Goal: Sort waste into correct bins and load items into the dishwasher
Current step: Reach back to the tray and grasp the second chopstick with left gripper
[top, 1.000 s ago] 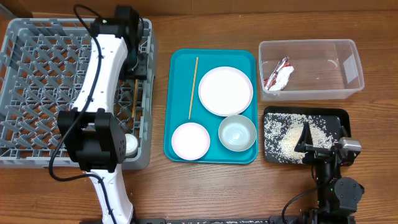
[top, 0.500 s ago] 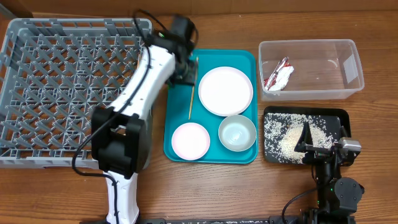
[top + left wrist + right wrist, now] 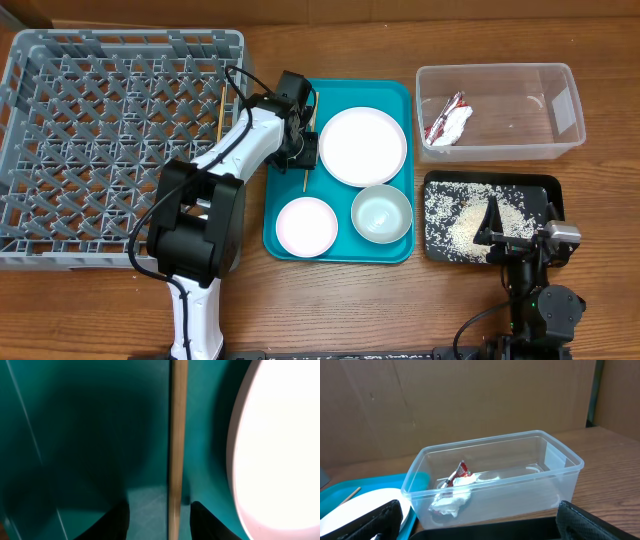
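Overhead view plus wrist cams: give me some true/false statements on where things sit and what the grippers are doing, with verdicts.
1. The red wrapper lies in the clear tub. True.
2. A chopstick lies in the dish rack. True.
3. The white plate stands in the dish rack. False: it lies on the teal tray.
4. The left gripper is clamped on the white plate. False: its fingers stand apart on either side of the other chopstick, which lies on the teal tray.
5. The rice fills the clear tub. False: it is on the black tray.
6. The right gripper is open and holds nothing. True.
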Robot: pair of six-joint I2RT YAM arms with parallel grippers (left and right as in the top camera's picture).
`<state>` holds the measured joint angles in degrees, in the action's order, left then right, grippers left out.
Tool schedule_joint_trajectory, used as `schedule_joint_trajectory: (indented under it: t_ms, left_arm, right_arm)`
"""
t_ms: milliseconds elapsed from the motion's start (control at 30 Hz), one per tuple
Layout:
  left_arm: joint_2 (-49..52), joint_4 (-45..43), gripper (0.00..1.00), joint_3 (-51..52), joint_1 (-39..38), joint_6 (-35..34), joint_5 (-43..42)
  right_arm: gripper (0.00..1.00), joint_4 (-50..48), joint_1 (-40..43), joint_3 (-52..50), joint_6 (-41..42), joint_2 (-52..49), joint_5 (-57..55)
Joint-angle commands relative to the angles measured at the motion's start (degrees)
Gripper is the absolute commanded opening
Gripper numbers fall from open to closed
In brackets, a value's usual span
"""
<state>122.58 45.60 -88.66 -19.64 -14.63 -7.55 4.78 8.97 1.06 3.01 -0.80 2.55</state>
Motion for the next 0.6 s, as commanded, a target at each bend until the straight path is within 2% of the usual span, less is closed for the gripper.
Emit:
schedule_joint_trajectory:
  t_ms: [0,67,233,267,433,567]
  left_arm:
    - [-0.07,-0.68,0.38,1.84,-0.26,0.90,1.68]
    - [-0.07,-0.46,0.32,1.88,-0.37,0.90,3.21]
    - [-0.13,1.29,0.07,1.29,-0.33,0.90,4.20]
    - [-0.13,2.05,0.04,0.79,-0.24,0.90,4.63]
    - [-0.15,9.20,0.04,-6.23,-0.22,0.94,7.89]
    - [-0.15,16.81,0.04,-15.91,-0.22,1.60,8.44]
  right_arm:
    - [1.00,-0.17,0.20,-0.59,0.37,0.61,-0.31]
    - [1.00,-0.17,0.20,-0.59,0.37,0.61,-0.28]
    - [1.00,-0.17,0.20,-0.59,0.39,0.61,-0.31]
    - [1.00,-0.17,0.20,-0.59,0.39,0.61,-0.28]
    - [1.00,-0.17,0.20,-0.59,0.39,0.61,-0.28]
    - [1.00,-0.17,0.20,-0.59,0.39,0.61,-0.28]
